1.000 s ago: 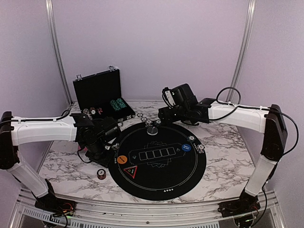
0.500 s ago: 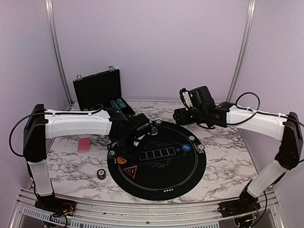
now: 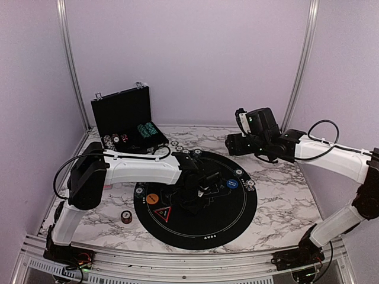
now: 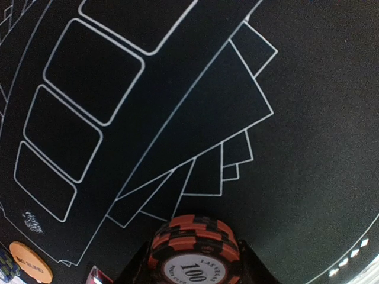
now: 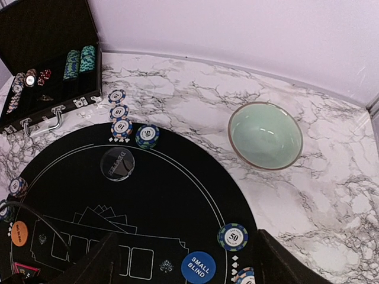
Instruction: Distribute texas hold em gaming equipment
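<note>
My left gripper (image 3: pixel 199 187) hangs over the middle of the round black mat (image 3: pixel 237 220), shut on a small stack of orange-and-black poker chips (image 4: pixel 194 245) marked 100. The printed card outlines lie just beyond the stack. My right gripper (image 5: pixel 186 269) is open and holds nothing, high over the mat's back right. Below it lie a blue small-blind disc (image 5: pixel 198 267) and a blue 50 chip stack (image 5: pixel 233 236). Several chip stacks (image 5: pixel 122 127) line the mat's far rim by a clear dealer disc (image 5: pixel 117 163). An orange disc (image 3: pixel 152 199) sits at the mat's left.
An open black case (image 3: pixel 124 115) with chip rows stands at the back left. A pale green bowl (image 5: pixel 265 135) rests on the marble at the back right. One lone chip stack (image 3: pixel 126 216) sits on the marble off the mat's front left.
My left arm has swung right from the mat's left edge to its middle, carrying the chip stack. My right arm has drawn back to the right.
</note>
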{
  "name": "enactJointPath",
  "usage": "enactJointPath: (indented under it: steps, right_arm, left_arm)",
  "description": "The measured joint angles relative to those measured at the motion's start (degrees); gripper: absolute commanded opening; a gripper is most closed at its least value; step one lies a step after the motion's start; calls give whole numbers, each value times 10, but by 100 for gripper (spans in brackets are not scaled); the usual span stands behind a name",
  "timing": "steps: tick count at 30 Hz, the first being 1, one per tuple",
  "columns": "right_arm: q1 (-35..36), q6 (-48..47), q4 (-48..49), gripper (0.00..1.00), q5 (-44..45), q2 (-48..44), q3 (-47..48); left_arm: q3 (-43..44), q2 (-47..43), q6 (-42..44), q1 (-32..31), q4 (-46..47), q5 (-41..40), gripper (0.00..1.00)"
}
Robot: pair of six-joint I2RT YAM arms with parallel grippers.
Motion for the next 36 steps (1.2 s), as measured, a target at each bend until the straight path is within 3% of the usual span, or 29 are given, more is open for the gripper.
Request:
enactJointPath:
  steps: [8, 17, 23, 29, 36]
  right_arm:
    - [0, 3, -6, 74, 10, -17, -10]
    - [0, 4, -27, 74, 9, -18, -10]
    - [0, 11, -42, 74, 4, -18, -10]
    - [0, 18, -67, 74, -16, -18, -10]
    - [13, 30, -89, 74, -46, 9, -4]
  left_arm:
    - [8, 13, 0, -9, -1, -6, 48]
    - [8, 12, 3, -10, -1, -17, 71]
    - [3, -3, 9, -7, 0, -24, 79]
    - [-29, -84, 18, 7, 5, -23, 83]
    - [-125, -233, 19, 68, 28, -21, 84]
